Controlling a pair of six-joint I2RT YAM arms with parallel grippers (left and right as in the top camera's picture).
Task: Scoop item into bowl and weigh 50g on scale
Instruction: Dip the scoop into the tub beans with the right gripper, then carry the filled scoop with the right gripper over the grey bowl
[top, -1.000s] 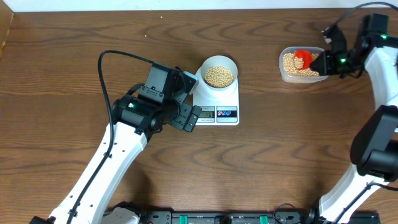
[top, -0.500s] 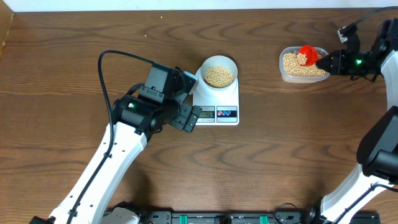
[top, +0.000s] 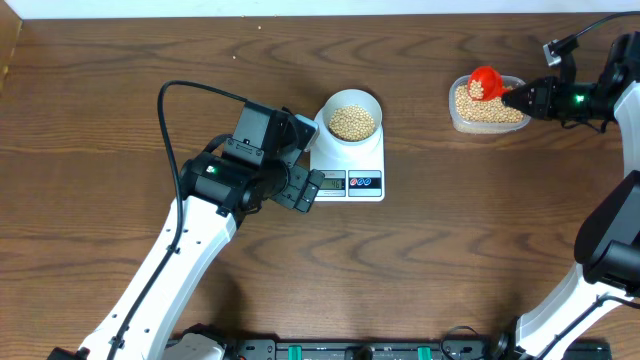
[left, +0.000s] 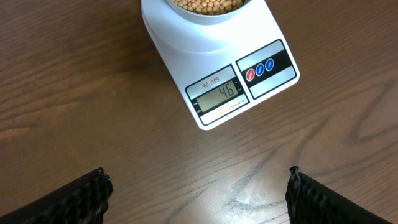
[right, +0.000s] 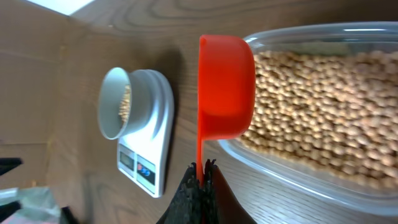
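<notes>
While right hand (top: 512, 97) clamps red scoop (top: 485, 82) handle, mouth end pointing toward scale (top: 350, 160), left hand (left: 198, 180) gapes empty.

The overhead view looks straight down on the whole brown wooden table (top: 120, 80). The left wrist view faces down, close above the flat white digital scale (left: 211, 62). The right wrist view shows that scale farther off.

Left wrist view: the top edge cuts off the bowl (left: 205, 15), leaving its near wall and a few beans (left: 205, 4). Overhead, the display on the scale (top: 366, 157) is too small to read. Right wrist view: the red scoop (right: 225, 87) shows only its underside, hiding any contents; the clear tub (right: 292, 177) runs off the right edge.
</notes>
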